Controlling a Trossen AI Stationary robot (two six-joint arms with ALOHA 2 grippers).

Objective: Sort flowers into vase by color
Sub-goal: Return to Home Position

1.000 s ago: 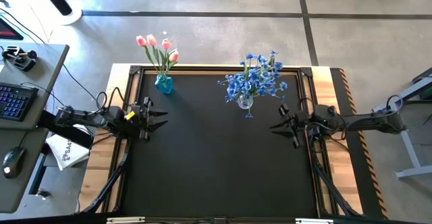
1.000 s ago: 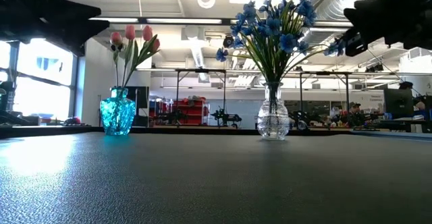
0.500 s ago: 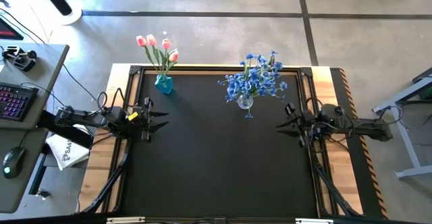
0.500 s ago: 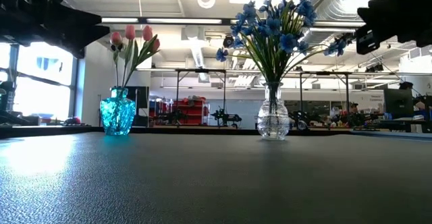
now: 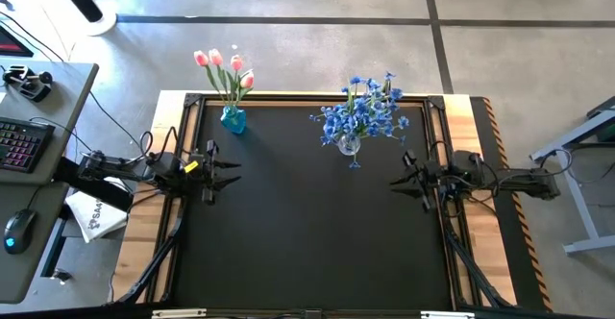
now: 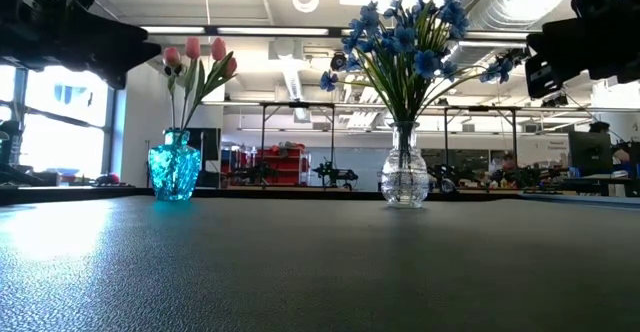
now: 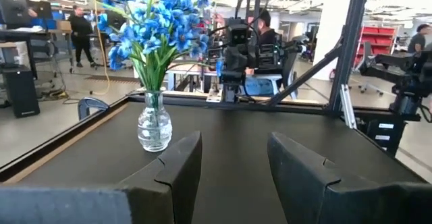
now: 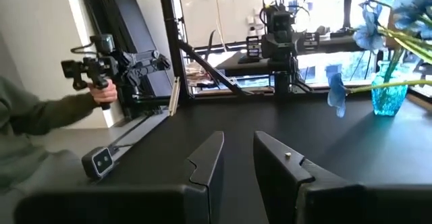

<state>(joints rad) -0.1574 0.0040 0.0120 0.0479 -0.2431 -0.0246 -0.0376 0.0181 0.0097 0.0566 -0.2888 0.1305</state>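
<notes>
Pink tulips (image 5: 223,67) stand with their stems in a teal vase (image 5: 233,119) at the table's far left. Blue flowers (image 5: 363,112) stand in a clear glass vase (image 5: 349,145) at the far middle, which also shows in the left wrist view (image 7: 154,123). My left gripper (image 5: 229,172) hovers level at the table's left edge, open, with nothing between its fingers (image 7: 234,170). At the right edge my right gripper (image 5: 396,182) also hovers level. Its fingers are a narrow gap apart (image 8: 238,163) and hold nothing. Both grippers are well clear of the vases.
A black mat (image 5: 307,233) covers the table inside a wooden border (image 5: 485,165). A desk with a keyboard (image 5: 21,146) stands beyond the left edge. In the right wrist view a person's sleeve (image 8: 40,116) and hand hold a dark device (image 8: 101,62) beyond the table.
My right arm has folded down and settled lower along the table's right edge, while its gripper stays about where it was. The flowers and vases have not moved.
</notes>
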